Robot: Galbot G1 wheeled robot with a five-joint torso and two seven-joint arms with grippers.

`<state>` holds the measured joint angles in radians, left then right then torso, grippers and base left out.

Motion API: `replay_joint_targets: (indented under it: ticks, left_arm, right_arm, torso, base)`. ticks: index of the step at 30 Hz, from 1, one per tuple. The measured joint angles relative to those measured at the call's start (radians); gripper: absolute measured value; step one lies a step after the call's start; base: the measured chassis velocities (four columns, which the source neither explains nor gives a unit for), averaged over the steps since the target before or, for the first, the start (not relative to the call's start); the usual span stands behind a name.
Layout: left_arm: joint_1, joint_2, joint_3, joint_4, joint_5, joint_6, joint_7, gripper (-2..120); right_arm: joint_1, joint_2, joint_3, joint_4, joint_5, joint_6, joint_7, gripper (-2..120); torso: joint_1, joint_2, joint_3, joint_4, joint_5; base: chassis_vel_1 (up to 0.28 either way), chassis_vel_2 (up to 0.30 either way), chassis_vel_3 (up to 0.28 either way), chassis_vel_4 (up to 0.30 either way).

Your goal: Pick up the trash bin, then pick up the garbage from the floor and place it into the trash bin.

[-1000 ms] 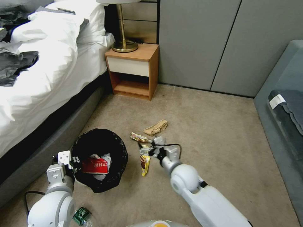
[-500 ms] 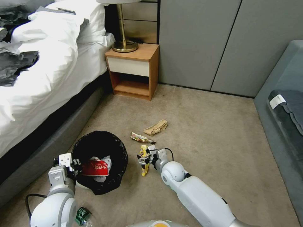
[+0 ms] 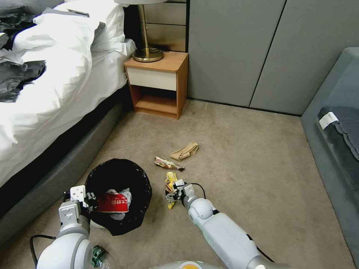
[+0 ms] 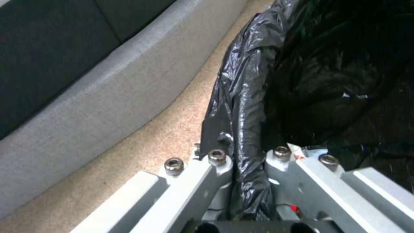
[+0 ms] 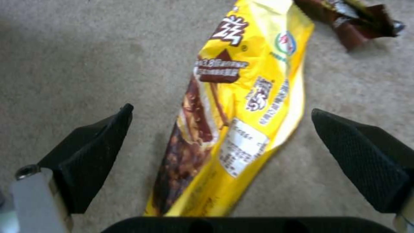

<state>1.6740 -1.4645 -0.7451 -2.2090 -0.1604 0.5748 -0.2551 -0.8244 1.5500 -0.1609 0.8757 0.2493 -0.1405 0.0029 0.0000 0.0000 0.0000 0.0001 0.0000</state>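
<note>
The bin [image 3: 118, 197] sits low and left in my head view, on the carpet [image 3: 243, 157] beside the grey bed base [image 3: 56, 175]. Its black liner [image 4: 250, 97] is folded over the rim, and inside I see a red wrapper [image 3: 112, 203] lying on white tissue [image 3: 125, 194].

My left gripper [image 3: 86, 197] is at the bin's near-left rim. In the left wrist view the two metal fingers [image 4: 207, 174] stand close together with a fold of liner and the rim pinched between them, so I read it as clamped on the bin.

Just right of the bin, at lower centre of the head view, lies a yellow wrapper [image 3: 171, 189], long and narrow, flat on the carpet. My right gripper [image 3: 172, 192] is down over it. In the right wrist view the two black pads [image 5: 90, 152] are spread wide, one on either side of the yellow wrapper [image 5: 233, 113], both apart from it; nothing is held. The wrapper runs lengthwise between them, its printed face up.

Just above the yellow wrapper in the head view, a small patterned wrapper [image 3: 168, 163] lies at an angle; its dark end shows at the upper right of the right wrist view. Higher again, near the frame's centre, is a crumpled brown bag [image 3: 184, 151]. At the bottom left edge, by my left arm, a clear bottle with a green label [image 3: 98, 256] lies on the carpet.
</note>
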Motion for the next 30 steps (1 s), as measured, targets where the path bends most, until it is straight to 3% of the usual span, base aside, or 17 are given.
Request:
replay_joint_targets:
  ticks: [3,14,17,21,24,30]
  left_arm:
    - [0.008,-0.002,-0.001,-0.007,0.006,-0.001,0.0,1]
    - [0.021,-0.006,-0.002,-0.022,0.014,-0.004,0.0,1]
    - [0.02,-0.003,-0.002,-0.022,0.012,-0.005,0.001,1]
    - [0.02,-0.002,-0.002,-0.022,0.011,-0.006,0.001,1]
    - [0.017,0.0,-0.001,-0.021,0.009,-0.007,0.001,1]
    - [0.008,0.003,0.0,-0.015,0.005,-0.007,0.001,1]
  right_arm:
    - [0.009,0.013,0.001,-0.029,-0.009,0.017,-0.01,98]
    - [0.009,0.021,0.005,-0.059,-0.015,0.043,-0.016,63]
    - [0.009,0.008,0.008,-0.058,-0.014,0.048,-0.014,44]
    - [0.009,0.0,0.01,-0.058,-0.013,0.051,-0.014,36]
    - [0.008,-0.012,0.014,-0.062,-0.015,0.061,-0.014,20]
    - [0.005,-0.013,0.017,-0.068,-0.03,0.071,-0.015,0]
  torso:
    - [0.0,0.0,0.0,-0.0001,-0.0001]
    - [0.0,0.0,0.0,-0.0001,0.0]
    - [0.0,0.0,0.0,-0.0001,0.0]
    - [0.0,0.0,0.0,-0.0001,0.0]
    - [0.0,0.0,0.0,-0.0001,0.0]
    - [0.0,0.0,0.0,-0.0001,0.0]
  base:
    - [0.0,0.0,0.0,0.0]
    - [0.0,0.0,0.0,0.0]
    - [0.0,0.0,0.0,0.0]
    - [0.0,0.0,0.0,0.0]
    - [0.0,0.0,0.0,0.0]
    - [0.0,0.0,0.0,0.0]
